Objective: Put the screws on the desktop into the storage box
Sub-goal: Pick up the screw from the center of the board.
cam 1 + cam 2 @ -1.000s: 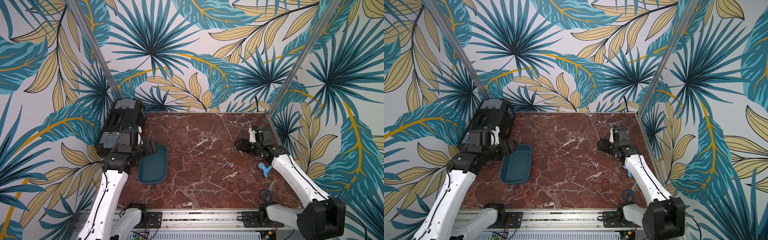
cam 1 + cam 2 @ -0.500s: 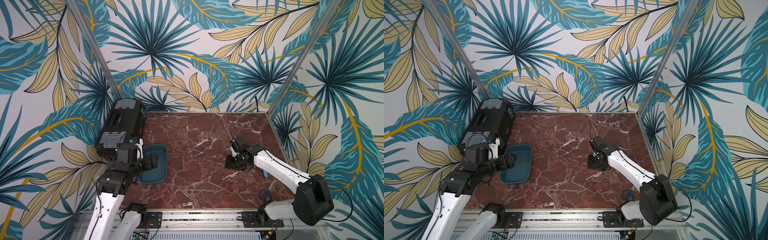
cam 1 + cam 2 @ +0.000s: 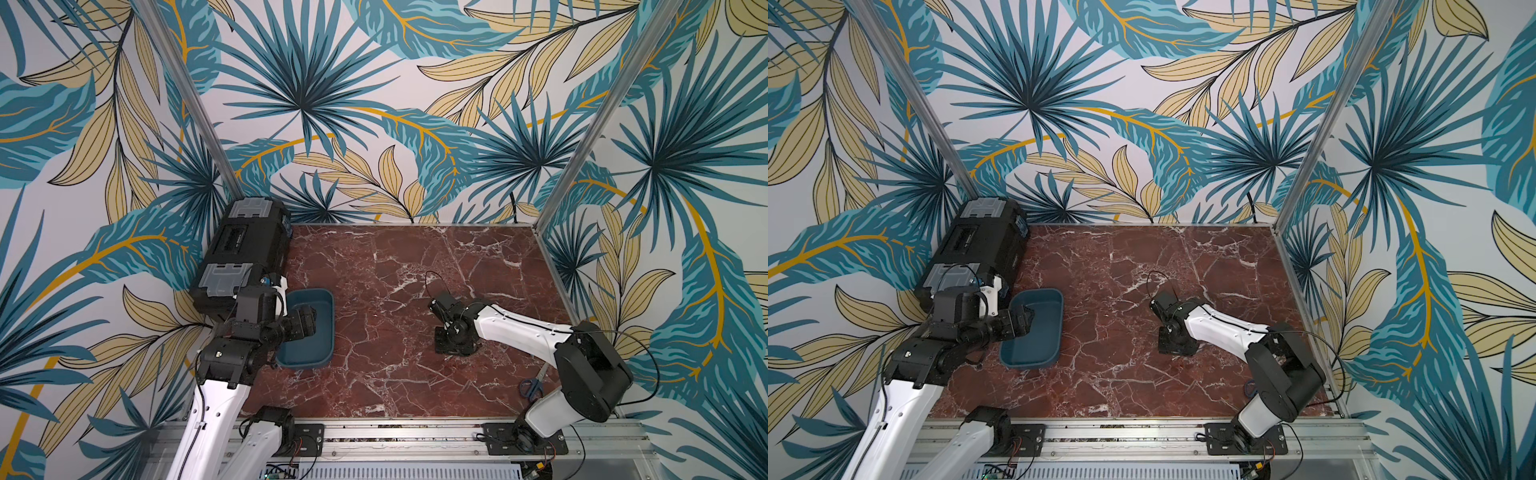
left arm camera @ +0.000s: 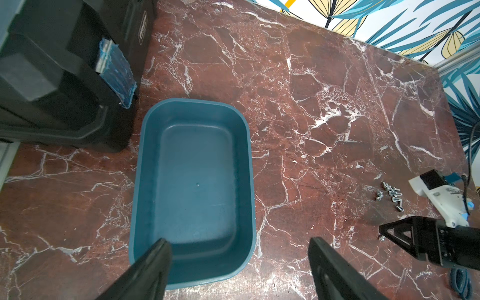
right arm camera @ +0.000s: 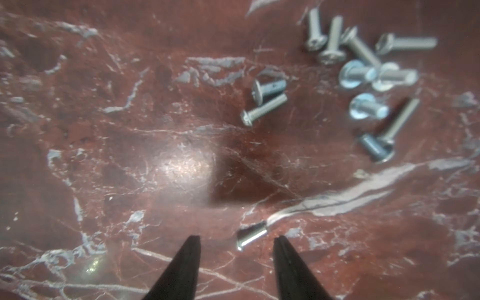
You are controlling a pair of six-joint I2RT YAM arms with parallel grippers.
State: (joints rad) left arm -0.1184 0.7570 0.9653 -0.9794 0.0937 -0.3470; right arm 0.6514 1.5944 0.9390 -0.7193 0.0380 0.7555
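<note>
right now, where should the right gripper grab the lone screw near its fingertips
Pinch the lone screw across its thin shank, coming straight down: it lies flat on the desktop, apart from the pile, between the open jaws of the right gripper.

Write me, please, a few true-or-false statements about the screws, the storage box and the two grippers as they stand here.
1. The teal storage box holds several screws. False: its floor shows no screw in the left wrist view.
2. The right gripper straddles a single screw lying on the desktop, jaws apart. True.
3. The left gripper is shut on a screw. False: it is open and holds nothing.
4. The blue-handled scissors lie in the storage box. False: they lie on the desktop near the right arm's base.
5. A cluster of further screws lies on the desktop apart from that one. True.
6. The black toolbox stands beside the storage box. True.
</note>
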